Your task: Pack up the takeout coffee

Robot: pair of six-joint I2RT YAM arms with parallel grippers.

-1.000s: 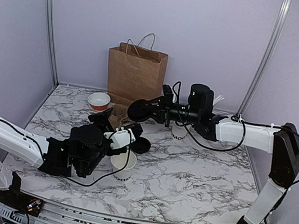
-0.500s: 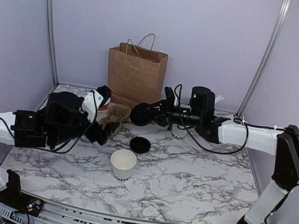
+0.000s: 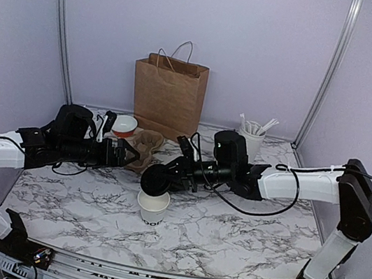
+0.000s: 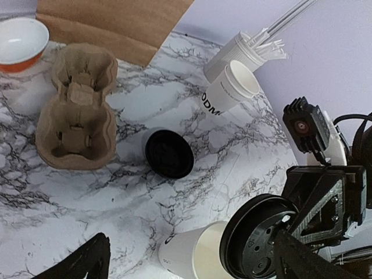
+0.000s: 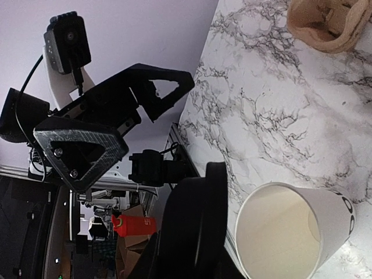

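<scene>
Lowered since the earlier frame, your right gripper [image 3: 170,174] now hangs just over the cup [image 3: 153,206]; it was up nearer the bag [image 3: 168,94] before. Your left gripper [image 3: 121,153] has drawn back to the left, well apart from the cup.

Materials: the cup is white paper, tapered, with a round open mouth and dark block lettering near the base. The lid [image 3: 152,180] is a round black plastic disc with a raised rim. The table [image 3: 243,226] is white with grey marble veining. The carrier [image 3: 143,148] is rough brown moulded pulp.

Orientation: the cup stands upright on the table, long axis vertical, mouth up, lettering toward the near edge. The lid is tilted steeply on edge, its outer top face turned toward your left arm.

Position: the cup sits directly below the right gripper's tip. The lid's lower edge is just above the far side of the cup's rim; you cannot tell whether they touch.

Tools: the right jaws are clamped on the lid's rim. The left jaws are spread wide with nothing between them.

A second black lid [image 4: 168,153] lies flat beside the carrier.
</scene>
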